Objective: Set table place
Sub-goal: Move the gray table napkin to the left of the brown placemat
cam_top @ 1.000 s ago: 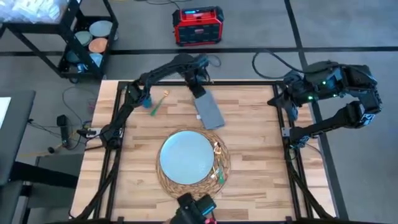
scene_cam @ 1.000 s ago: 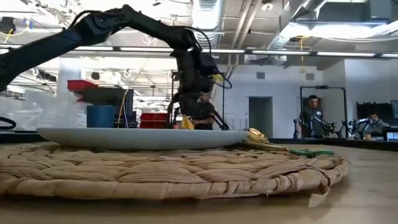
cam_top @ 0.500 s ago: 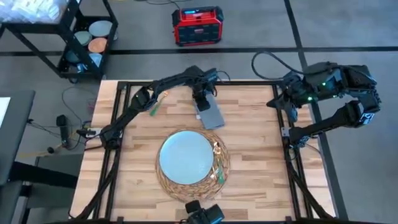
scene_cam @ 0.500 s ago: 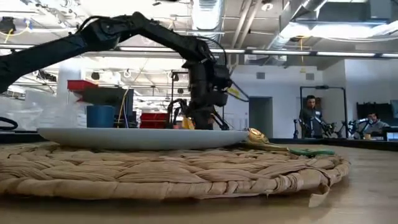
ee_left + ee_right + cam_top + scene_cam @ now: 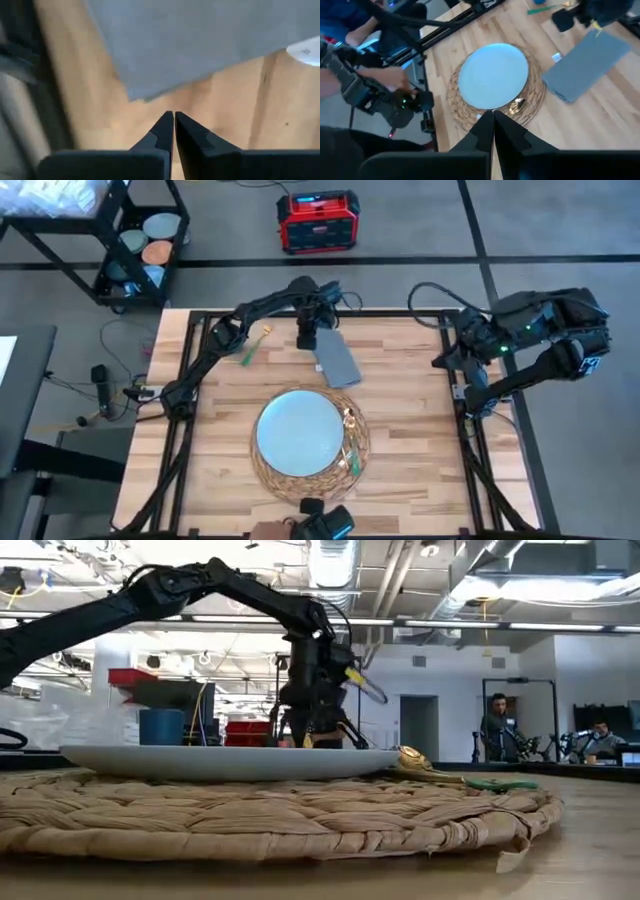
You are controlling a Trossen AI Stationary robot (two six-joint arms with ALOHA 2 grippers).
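Observation:
A grey napkin (image 5: 337,360) lies flat on the table (image 5: 420,440), just beyond the woven mat (image 5: 352,465). The pale blue plate (image 5: 298,430) rests on the mat, with green-handled cutlery (image 5: 351,448) on the mat's right side. Another green-handled piece (image 5: 251,346) lies at the far left. A dark blue cup (image 5: 160,727) stands behind the plate's left. My left gripper (image 5: 173,119) is shut and points down just off the napkin's far left corner (image 5: 132,92), holding nothing. My right gripper (image 5: 493,117) is shut, high over the table's right edge.
A person's hand with a camera (image 5: 395,97) shows at the table's near edge. A red box (image 5: 317,222) and a black cart (image 5: 120,240) stand on the floor beyond the far edge. Bare planks lie left and right of the mat.
My left gripper came down toward the near edge onto the napkin's far end. It then drew back toward the table's left, off the cloth. The napkin lies about where it was.

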